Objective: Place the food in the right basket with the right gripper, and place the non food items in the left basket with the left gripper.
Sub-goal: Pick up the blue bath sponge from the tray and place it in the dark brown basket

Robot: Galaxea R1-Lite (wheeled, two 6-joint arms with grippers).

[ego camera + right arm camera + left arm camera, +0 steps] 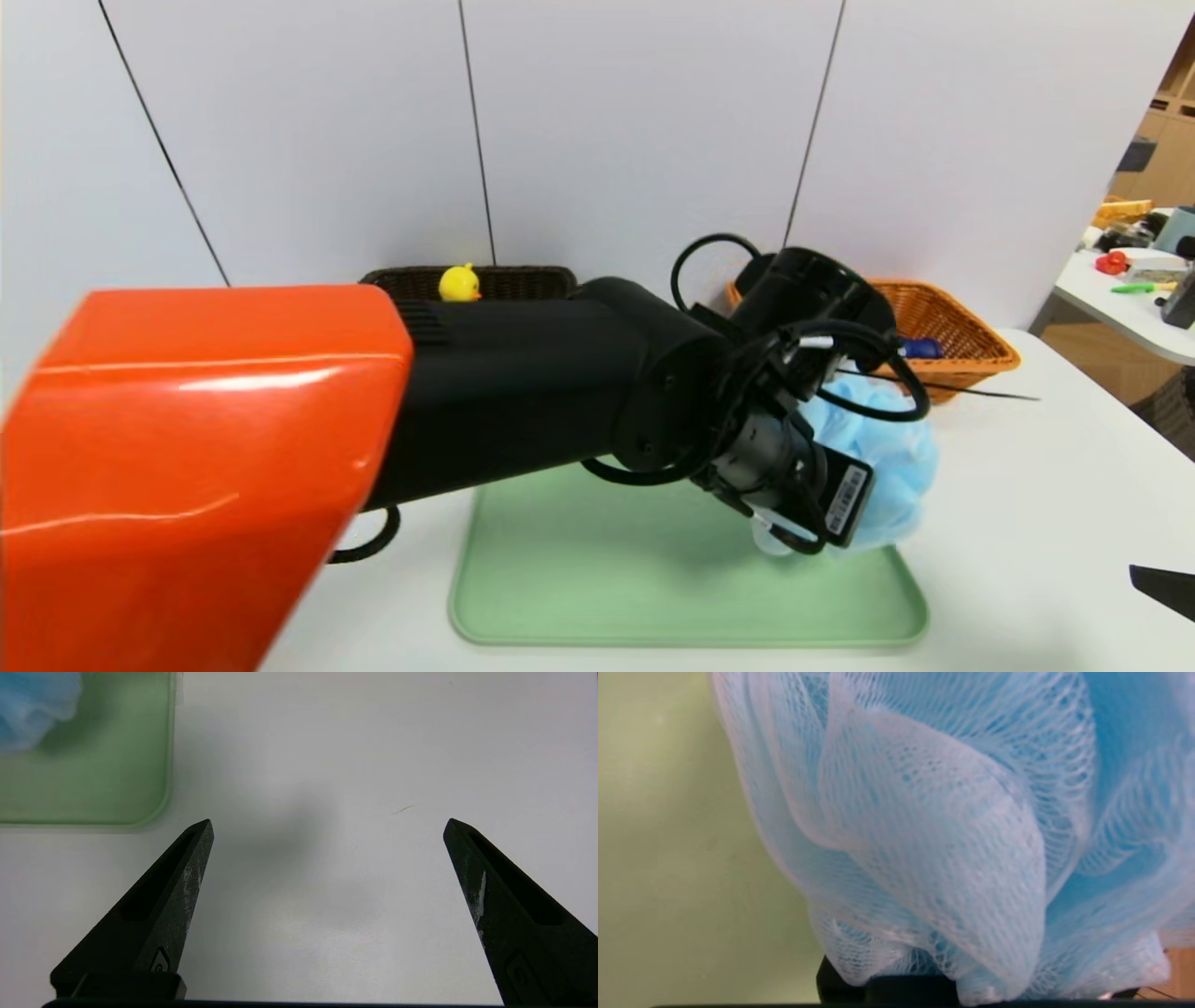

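Note:
The light-blue mesh bath pouf (901, 448) sits over the right end of the green tray (579, 588). My left gripper (896, 987) is shut on the pouf (952, 826), its fingers buried in the mesh and hidden in the head view behind the wrist. The yellow duck toy (459, 283) lies in the dark brown left basket (532, 277). In the orange right basket (976, 345) the food shows only its dark blue cap (922, 348). Open and holding nothing, my right gripper (327, 821) hangs above bare white table to the right of the tray (93, 779).
My left arm's orange and black links (280, 439) cross the front of the scene and hide much of the tray's back part. A second table (1116, 299) with small items stands at the far right. A white panelled wall runs behind the baskets.

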